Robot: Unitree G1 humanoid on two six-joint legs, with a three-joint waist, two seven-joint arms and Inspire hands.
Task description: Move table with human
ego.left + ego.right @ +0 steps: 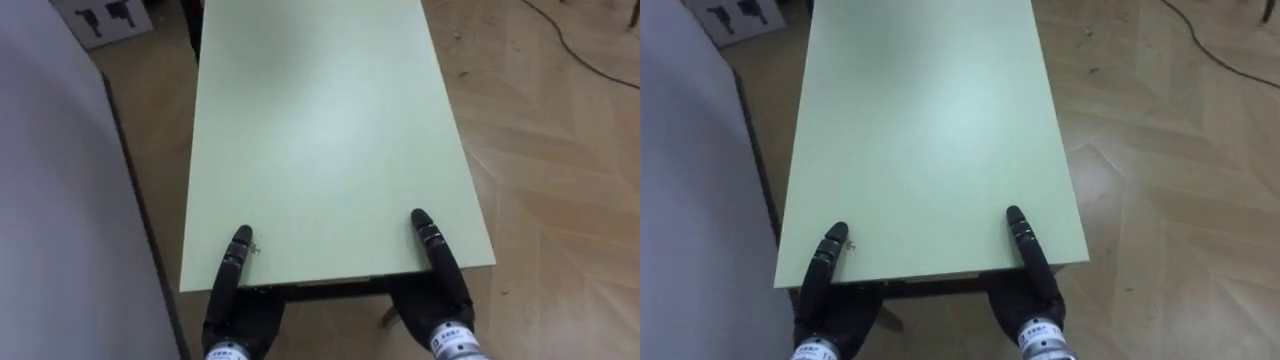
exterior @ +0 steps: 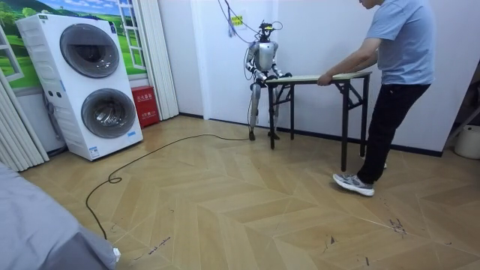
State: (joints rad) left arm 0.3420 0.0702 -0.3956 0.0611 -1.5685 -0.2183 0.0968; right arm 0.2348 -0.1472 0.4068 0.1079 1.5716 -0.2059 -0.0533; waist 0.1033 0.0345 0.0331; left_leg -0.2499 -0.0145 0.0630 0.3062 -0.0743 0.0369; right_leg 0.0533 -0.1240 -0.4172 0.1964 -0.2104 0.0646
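The room view takes in the whole scene. The robot stands at the end of the table [image 2: 345, 120] towards the room view's left, close to a white wall, upright with both arms forward at the table's edge. A person [image 2: 401, 45] stands at the opposite end, leaning forward with one foot set ahead of the other, and the person's hand [image 2: 324, 79] grasps the edge there. It is not clear whether the table's legs are off the wooden floor [image 2: 247, 210]. Stacked washing machines [image 2: 90, 82] stand at the room view's left, a red box [image 2: 144, 105] sits beside them, and a dark cable [image 2: 150, 154] snakes over the floor.

The eye views look down the table's pale green surface [image 1: 320, 120], long and bare, running away from the robot. The left hand [image 1: 240, 318] and the right hand [image 1: 442, 300] sit at the near edge, well apart, one near each corner. Each palm is below the edge, and a dark part of each hand reaches up over it and lies flat and straight on top, pointing away from the robot. What is under the surface is hidden, so whether either hand is clamped on the edge cannot be told. Both wrists come up from the lower border, roughly parallel.
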